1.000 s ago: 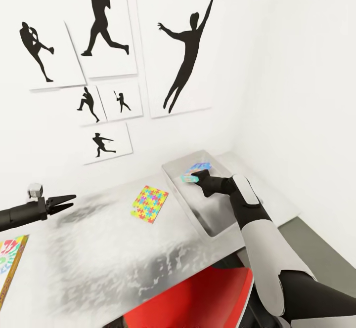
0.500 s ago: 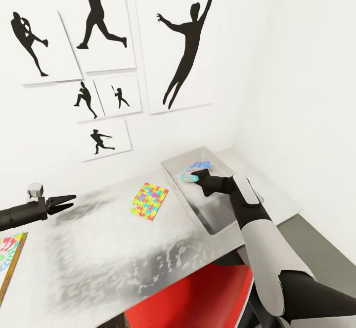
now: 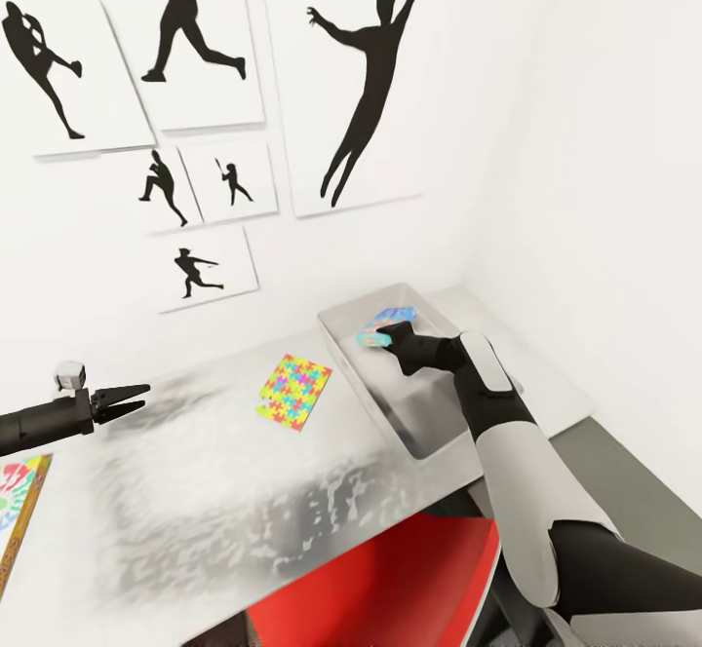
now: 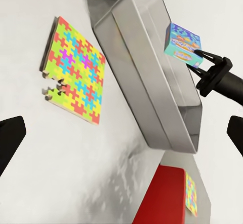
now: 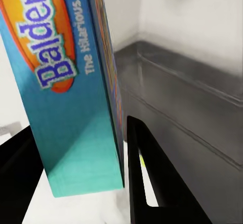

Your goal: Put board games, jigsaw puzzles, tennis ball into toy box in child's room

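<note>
My right gripper (image 3: 382, 338) is shut on a small, mostly blue board game (image 3: 390, 319), held on edge over the far end of the toy box (image 3: 349, 362). The left wrist view shows that game (image 4: 183, 44) above the toy box's rim (image 4: 152, 77). Up close, the game (image 5: 66, 82) reads "Balderdash" and sits between the right gripper's (image 5: 83, 183) fingers, with the toy box wall (image 5: 192, 97) behind. One jigsaw puzzle (image 3: 294, 391) lies flat on the table (image 3: 214, 501). My left gripper (image 3: 136, 397) hovers open over the table's left part. A green, yellow and red board game (image 3: 15, 506) lies at the table's left edge.
A red chair (image 3: 390, 589) stands tucked under the table's near edge. Beside the chair (image 4: 164, 198) in the left wrist view lies another multicolour puzzle tile (image 4: 191, 193). White walls with black sports silhouettes (image 3: 366, 92) close off the far side and right.
The head view has shifted a little, so the wall pictures sit higher and further left. The right gripper with the blue game has edged slightly further over the toy box. The left arm is unmoved.
</note>
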You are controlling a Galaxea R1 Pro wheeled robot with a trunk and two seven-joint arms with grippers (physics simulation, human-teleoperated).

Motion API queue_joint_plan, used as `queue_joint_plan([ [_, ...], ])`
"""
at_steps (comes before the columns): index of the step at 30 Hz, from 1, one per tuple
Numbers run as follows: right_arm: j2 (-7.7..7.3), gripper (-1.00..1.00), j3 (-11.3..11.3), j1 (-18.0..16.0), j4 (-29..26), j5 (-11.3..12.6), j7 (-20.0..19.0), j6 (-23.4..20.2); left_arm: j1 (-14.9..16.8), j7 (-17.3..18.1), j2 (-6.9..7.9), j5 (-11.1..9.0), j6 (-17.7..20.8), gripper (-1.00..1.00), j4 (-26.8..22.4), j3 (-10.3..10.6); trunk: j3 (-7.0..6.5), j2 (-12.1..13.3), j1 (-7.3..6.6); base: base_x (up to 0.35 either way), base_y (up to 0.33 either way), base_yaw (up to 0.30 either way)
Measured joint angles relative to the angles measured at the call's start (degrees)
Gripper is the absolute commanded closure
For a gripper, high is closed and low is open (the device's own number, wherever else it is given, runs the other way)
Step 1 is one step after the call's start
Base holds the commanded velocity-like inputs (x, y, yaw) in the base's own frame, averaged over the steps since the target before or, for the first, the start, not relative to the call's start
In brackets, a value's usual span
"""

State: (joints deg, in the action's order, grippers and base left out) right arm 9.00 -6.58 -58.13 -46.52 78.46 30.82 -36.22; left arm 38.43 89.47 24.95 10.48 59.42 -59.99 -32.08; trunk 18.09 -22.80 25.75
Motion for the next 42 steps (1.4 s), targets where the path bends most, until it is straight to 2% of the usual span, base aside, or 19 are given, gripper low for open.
queue_joint_plan([
  [42, 0.07, 1.00, 0.0, -1.3, 0.0, 0.0, -0.1, 0.2, 0.0, 0.0, 0.20, -0.1, 0.0, -1.00, 0.0, 0.1, 3.97, 0.0, 0.00, 0.000, 0.000, 0.000],
])
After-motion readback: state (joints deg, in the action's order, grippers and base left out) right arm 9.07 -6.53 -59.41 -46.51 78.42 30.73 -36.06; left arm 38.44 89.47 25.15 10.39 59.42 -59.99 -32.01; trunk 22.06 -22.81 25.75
